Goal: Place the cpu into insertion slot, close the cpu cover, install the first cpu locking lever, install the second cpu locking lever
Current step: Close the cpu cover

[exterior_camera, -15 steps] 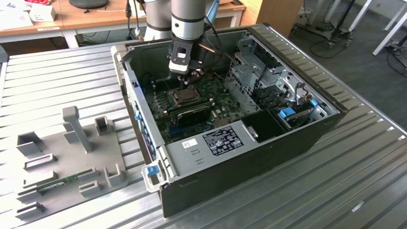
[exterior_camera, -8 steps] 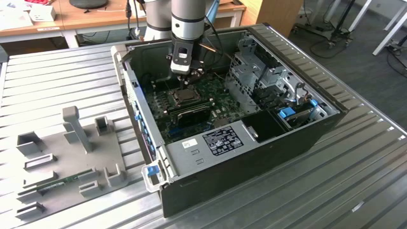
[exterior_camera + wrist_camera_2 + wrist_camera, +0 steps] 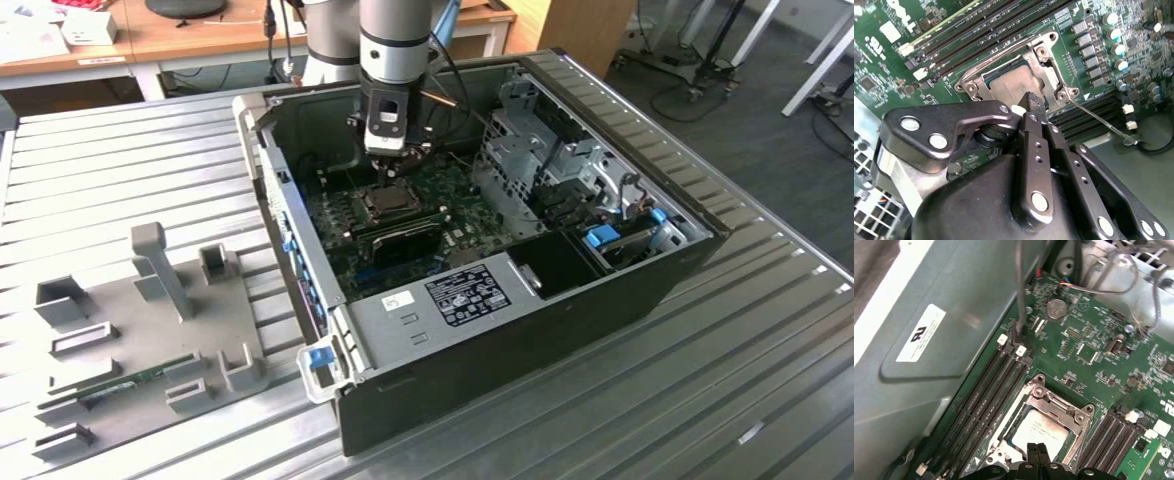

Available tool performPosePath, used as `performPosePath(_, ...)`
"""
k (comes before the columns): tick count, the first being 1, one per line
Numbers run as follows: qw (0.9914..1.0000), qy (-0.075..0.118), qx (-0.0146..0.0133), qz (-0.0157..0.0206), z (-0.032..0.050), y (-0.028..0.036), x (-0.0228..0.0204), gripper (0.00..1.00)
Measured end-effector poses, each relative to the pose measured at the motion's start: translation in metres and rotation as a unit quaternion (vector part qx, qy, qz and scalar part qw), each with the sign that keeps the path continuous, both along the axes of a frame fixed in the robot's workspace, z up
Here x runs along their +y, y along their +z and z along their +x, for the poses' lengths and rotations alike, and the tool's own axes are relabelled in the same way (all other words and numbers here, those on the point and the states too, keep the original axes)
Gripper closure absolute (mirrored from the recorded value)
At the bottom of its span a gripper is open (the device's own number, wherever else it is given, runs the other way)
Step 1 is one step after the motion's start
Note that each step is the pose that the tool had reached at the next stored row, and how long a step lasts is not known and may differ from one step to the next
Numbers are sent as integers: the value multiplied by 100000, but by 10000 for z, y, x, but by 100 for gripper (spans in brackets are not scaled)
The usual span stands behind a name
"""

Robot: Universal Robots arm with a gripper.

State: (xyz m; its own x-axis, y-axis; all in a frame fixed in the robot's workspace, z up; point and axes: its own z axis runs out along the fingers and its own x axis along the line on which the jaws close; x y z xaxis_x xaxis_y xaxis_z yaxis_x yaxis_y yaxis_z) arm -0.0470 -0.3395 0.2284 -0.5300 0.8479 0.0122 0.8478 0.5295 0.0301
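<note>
Second wrist view: the cpu (image 3: 1006, 87) sits in the insertion slot (image 3: 988, 76), with the cpu cover (image 3: 1049, 75) lying over it. Your gripper (image 3: 1035, 102), fingers pressed together and empty, is at the cover's edge. Judged thin, stiff and light; bear on the frame, never the fragile chip.

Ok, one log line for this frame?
chip: seated | cover: down over it | tool: shut, tips over chip | lever: angled out from cover
</note>
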Motion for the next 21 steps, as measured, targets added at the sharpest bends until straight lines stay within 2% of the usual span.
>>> performPosePath(6, 99999, 381, -1, 3, 0, 0, 0, 90)
performPosePath(9, 99986, 1650, -2, 4, 0, 0, 0, 90)
performPosePath(12, 99934, 3645, -4, 1, 0, 0, 0, 90)
performPosePath(19, 99924, 3904, -1, 2, 0, 0, 0, 90)
performPosePath(21, 99887, 4745, -3, 5, 0, 0, 0, 90)
